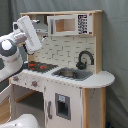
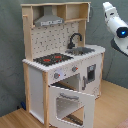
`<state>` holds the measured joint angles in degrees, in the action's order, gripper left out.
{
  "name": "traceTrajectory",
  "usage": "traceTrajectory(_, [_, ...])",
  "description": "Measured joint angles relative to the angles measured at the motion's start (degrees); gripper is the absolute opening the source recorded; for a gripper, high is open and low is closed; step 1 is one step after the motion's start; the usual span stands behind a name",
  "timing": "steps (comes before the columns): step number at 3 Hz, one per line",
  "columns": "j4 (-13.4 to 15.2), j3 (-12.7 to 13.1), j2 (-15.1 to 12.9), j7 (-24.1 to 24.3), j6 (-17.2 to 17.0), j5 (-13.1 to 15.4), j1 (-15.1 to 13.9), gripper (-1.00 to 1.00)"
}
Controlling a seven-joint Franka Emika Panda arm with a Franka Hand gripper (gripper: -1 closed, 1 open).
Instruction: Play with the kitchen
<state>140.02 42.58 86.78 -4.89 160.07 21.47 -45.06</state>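
Observation:
The kitchen [image 1: 75,95] is a tall white and light-wood toy with a black-and-red hob [image 1: 40,66], a grey sink [image 1: 72,74], a black faucet [image 1: 85,59] and a tiled back. In the second exterior view the kitchen [image 2: 37,80] shows its grey hood [image 2: 50,21], pegboard back [image 2: 52,40] and windowed oven door [image 2: 70,102], which hangs open. My gripper [image 1: 40,29] is held high out in front of the kitchen, touching nothing I can see. In the second exterior view the gripper [image 2: 106,6] is beside the upper shelf.
A microwave-style cabinet [image 1: 67,25] fills the upper shelf. My white arm [image 1: 12,55] stands at the first exterior view's left. A grey curtain [image 2: 10,50] hangs behind everything. The open oven door juts out over the wooden floor [image 2: 112,110].

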Motion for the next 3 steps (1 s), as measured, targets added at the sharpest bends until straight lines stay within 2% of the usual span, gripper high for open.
traceTrajectory(1, [-0.8,1.26,-0.21,5.19,-1.37,0.0,-3.36,1.0])
traceTrajectory(3, [-5.35,3.78,-1.61,12.31,-3.13,-0.03,-10.83,1.0])
